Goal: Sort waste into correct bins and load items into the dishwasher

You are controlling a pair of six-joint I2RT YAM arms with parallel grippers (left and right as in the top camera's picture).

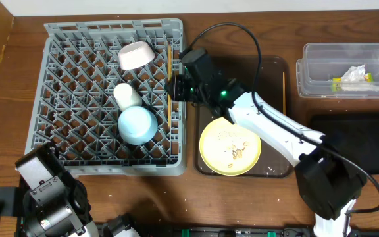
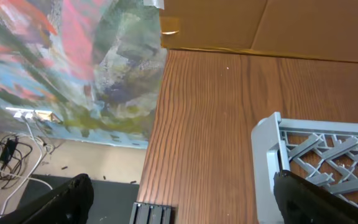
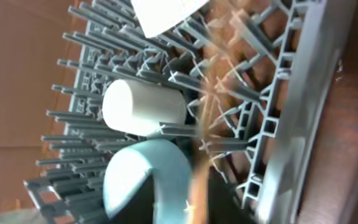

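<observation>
Wooden chopstick [image 1: 170,66] (blurred at wrist) lies at right jaws, inside rack [image 1: 97,27].

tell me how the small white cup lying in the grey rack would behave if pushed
The small white cup, a smooth cylinder on its side, would probably try to roll, but pegs of the grey plastic dish rack around it should stop it soon. Its smooth wall looks slippery to pinch. It seems rigid, perhaps fragile.

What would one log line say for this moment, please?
right pincer: at chopstick on rack | left pincer: open | plate: on tray
</observation>
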